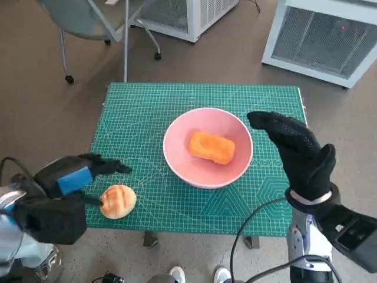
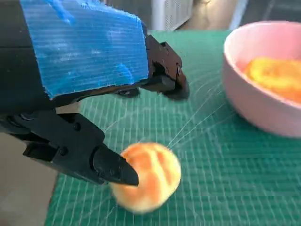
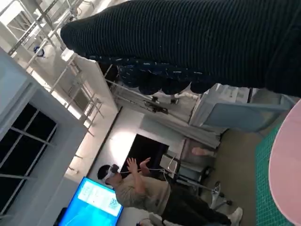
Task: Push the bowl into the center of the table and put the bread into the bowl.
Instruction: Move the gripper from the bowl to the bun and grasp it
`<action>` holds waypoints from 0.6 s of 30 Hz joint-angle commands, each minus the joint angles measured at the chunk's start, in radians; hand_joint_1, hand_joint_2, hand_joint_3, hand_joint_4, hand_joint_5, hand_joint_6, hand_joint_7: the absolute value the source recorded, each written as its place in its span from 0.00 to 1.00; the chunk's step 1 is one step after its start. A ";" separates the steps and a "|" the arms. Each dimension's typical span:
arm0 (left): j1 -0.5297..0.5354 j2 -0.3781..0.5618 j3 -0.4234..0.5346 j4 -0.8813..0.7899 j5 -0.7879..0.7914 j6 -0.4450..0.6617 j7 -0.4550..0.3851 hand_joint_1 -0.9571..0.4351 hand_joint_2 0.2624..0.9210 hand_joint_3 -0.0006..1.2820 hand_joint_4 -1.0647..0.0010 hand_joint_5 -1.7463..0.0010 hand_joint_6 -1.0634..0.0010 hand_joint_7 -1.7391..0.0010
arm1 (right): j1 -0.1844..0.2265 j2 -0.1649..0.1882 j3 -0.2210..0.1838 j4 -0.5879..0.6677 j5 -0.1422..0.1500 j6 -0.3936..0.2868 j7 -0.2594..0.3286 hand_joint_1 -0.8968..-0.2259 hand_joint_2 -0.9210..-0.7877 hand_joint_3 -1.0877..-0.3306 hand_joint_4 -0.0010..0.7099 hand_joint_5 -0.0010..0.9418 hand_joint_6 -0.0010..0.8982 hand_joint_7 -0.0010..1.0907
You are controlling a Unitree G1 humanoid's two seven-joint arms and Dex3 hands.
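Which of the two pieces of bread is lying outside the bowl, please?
The round bun, on the mat beside the left hand. The oblong orange piece lies inside the pink bowl.

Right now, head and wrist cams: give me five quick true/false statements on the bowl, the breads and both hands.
1. The pink bowl holds an orange bread. True.
2. The round bun lies inside the bowl. False: it lies on the green mat, near its front left corner.
3. The left hand is at the bun. True.
4. The right hand holds a bread. False: it holds nothing, fingers extended beside the bowl.
5. The bowl is tipped over. False: it stands upright.
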 commanded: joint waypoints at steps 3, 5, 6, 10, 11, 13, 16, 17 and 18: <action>0.045 -0.002 -0.012 -0.055 0.045 0.048 0.004 0.39 0.68 0.00 0.97 1.00 0.82 1.00 | 0.016 -0.001 0.000 0.013 -0.002 0.013 -0.005 0.40 0.00 0.47 0.00 0.00 0.00 0.30; 0.052 -0.004 -0.017 -0.061 0.057 0.053 0.005 0.38 0.68 0.00 0.97 1.00 0.82 1.00 | 0.015 -0.001 0.000 0.015 -0.002 0.013 -0.004 0.40 0.00 0.47 0.00 0.00 0.00 0.30; 0.055 -0.005 -0.019 -0.063 0.062 0.055 0.005 0.38 0.68 0.00 0.97 1.00 0.83 1.00 | 0.014 -0.001 0.000 0.016 -0.001 0.013 -0.003 0.40 0.00 0.47 0.00 0.00 0.00 0.30; 0.067 -0.012 -0.021 -0.063 0.073 0.052 0.014 0.38 0.68 0.00 0.97 1.00 0.83 1.00 | 0.012 -0.003 -0.001 0.021 0.005 0.016 0.001 0.40 0.00 0.47 0.00 0.00 0.00 0.30; 0.071 -0.015 -0.021 -0.062 0.075 0.051 0.016 0.38 0.68 0.00 0.98 1.00 0.83 1.00 | 0.012 -0.003 -0.001 0.019 0.007 0.018 0.002 0.40 0.00 0.47 0.00 0.00 0.00 0.30; 0.076 -0.020 -0.023 -0.059 0.079 0.048 0.019 0.39 0.68 0.00 0.98 1.00 0.84 1.00 | 0.012 -0.004 -0.001 0.018 0.010 0.021 0.004 0.40 0.00 0.47 0.00 0.00 0.00 0.30; 0.078 -0.025 -0.028 -0.054 0.084 0.043 0.024 0.38 0.68 0.00 0.98 1.00 0.84 1.00 | 0.012 -0.005 -0.001 0.018 0.012 0.023 0.006 0.40 0.00 0.47 0.00 0.00 0.00 0.30; 0.079 -0.027 -0.031 -0.052 0.086 0.042 0.026 0.38 0.68 0.00 0.98 1.00 0.84 1.00 | 0.011 -0.005 -0.001 0.017 0.012 0.024 0.006 0.40 0.00 0.47 0.00 0.00 0.00 0.30; 0.079 -0.028 -0.033 -0.050 0.088 0.041 0.028 0.38 0.68 0.00 0.98 1.00 0.84 1.00 | 0.011 -0.005 0.000 0.016 0.012 0.025 0.006 0.40 0.00 0.47 0.00 0.00 0.00 0.30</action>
